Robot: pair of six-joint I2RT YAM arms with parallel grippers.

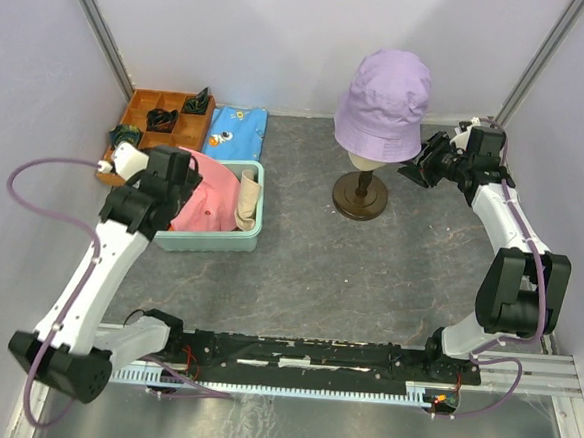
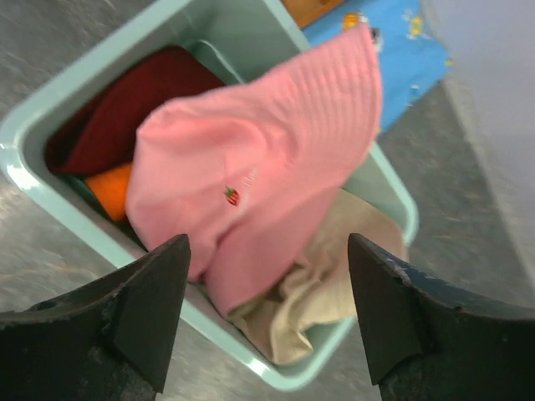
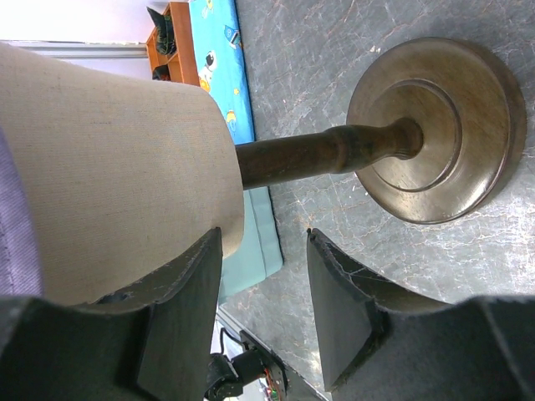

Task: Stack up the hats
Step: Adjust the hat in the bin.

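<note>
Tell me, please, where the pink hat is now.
The pink hat lies at the left of the top view, atop the pile in the teal bin, over the dark red hat and orange hat, beside the cream-beige hat.

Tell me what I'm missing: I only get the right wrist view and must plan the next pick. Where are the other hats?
Observer: Four sit in the teal bin on the left side of the table, with the pink hat on top.
Operator: Is the left gripper holding it?
Observer: No. The left gripper hovers above it, jaws wide apart and empty.
Operator: What's under the pink one?
Observer: The dark red hat, orange hat and cream hat.
</note>
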